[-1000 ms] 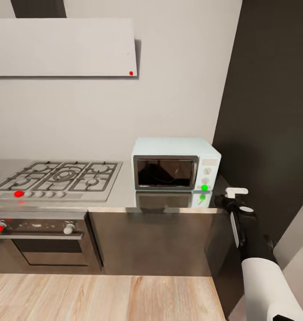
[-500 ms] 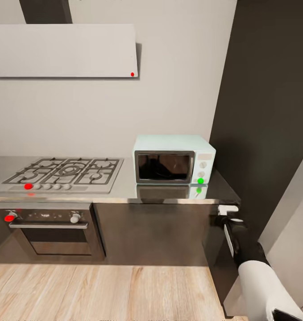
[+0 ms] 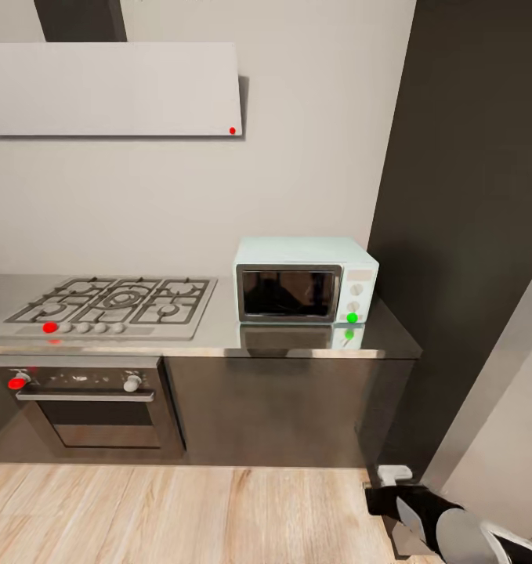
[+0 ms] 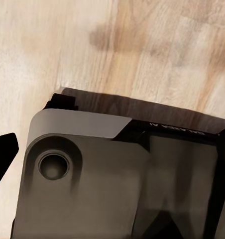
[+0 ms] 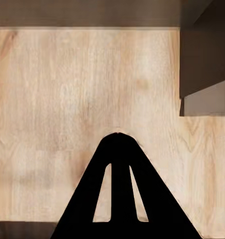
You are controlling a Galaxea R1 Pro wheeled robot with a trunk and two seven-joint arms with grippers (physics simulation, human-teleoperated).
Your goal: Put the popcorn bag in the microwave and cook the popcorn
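The microwave [image 3: 305,280] stands on the steel desk [image 3: 218,333] against the grey wall, its dark glass door shut, two white knobs and a green dot [image 3: 352,317] down its right side; the desk's shiny top mirrors its front; to its left, close by, lies the gas hob [image 3: 109,304] with black grates and a red dot at its front edge, and below that the steel oven [image 3: 85,399] with a bar handle; a pale hood [image 3: 113,88] hangs on the wall above the hob; a tall dark cabinet [image 3: 469,196] rises just beside the microwave's right side; the right arm [image 3: 446,525] hangs low at the head view's lower right corner, over the pale wood floor [image 3: 179,513]; in the right wrist view the right claw [image 5: 120,144] points down at that floor with its fingers pressed together at the tip, holding nothing; the left wrist view looks onto the robot's grey base [image 4: 92,179] and the floor, and I cannot tell how the left claw stands.
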